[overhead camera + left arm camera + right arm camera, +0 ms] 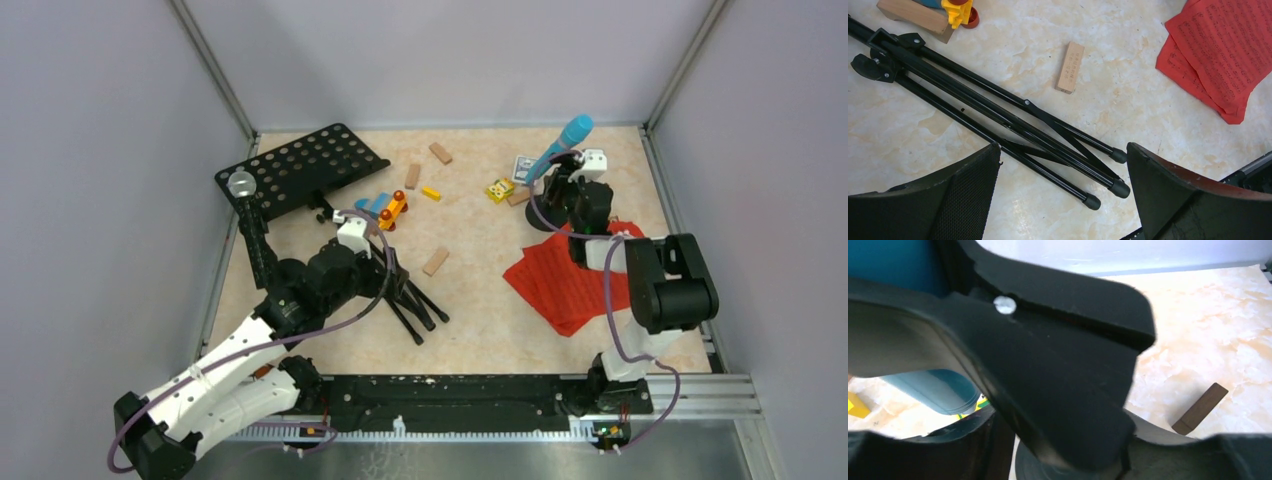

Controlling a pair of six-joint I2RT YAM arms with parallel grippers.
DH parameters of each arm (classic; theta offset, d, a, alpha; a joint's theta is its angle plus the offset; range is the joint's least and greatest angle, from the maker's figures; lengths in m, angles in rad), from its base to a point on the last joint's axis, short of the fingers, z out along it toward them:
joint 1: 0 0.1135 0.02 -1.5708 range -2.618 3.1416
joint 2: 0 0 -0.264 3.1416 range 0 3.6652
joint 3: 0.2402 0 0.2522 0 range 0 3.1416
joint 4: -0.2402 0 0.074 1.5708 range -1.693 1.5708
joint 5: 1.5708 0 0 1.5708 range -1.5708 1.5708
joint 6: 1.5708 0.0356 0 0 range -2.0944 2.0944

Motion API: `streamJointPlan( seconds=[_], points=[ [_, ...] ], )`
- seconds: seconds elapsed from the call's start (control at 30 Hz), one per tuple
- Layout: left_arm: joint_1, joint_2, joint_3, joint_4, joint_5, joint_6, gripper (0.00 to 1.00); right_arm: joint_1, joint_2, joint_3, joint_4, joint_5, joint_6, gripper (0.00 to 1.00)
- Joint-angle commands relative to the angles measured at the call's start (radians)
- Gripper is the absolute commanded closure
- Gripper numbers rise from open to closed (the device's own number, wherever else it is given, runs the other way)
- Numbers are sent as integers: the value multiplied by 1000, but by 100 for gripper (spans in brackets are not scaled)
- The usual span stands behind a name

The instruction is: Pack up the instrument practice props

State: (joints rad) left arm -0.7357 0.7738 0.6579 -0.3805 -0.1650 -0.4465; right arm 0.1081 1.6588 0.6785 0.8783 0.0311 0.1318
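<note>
The black hole-punched music desk [300, 165] lies flat at the back left, its folded tripod legs [415, 305] stretching toward the middle. My left gripper [385, 270] hovers open above the legs' rubber feet [1105, 192], touching nothing [1063, 150]. A black silver-headed microphone [242, 183] lies along the left edge. The blue microphone [562, 145] sits tilted in a black mic holder [1063, 365] at the back right. My right gripper [570, 195] stands round that holder [1063, 450] with a sliver of light beside the left finger. Red sheet-music pages [570, 280] lie near the right arm.
Small wooden blocks [440, 152] [412, 176] [435, 262] lie scattered mid-table. A colourful toy vehicle [383, 208] sits by the desk's stem. A yellow picture cube [499, 189] and a card [523, 165] lie left of the holder. Walls close the table on three sides.
</note>
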Motion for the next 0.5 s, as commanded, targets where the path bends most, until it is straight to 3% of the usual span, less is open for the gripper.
streamJointPlan(
  seconds=[0.0,0.17,0.33,0.47],
  points=[
    [2,-13,4,5,-12,-11,1,-7,74,55,169,-12,-18,52],
    [2,-7,6,14,-16,-13,1,-8,122,73,267,-82,-21,69],
    [2,-19,10,10,-26,-8,1,-8,109,51,370,-113,-12,100],
    [2,-40,10,2,-36,-1,1,-7,36,49,366,-105,-35,100]
  ],
)
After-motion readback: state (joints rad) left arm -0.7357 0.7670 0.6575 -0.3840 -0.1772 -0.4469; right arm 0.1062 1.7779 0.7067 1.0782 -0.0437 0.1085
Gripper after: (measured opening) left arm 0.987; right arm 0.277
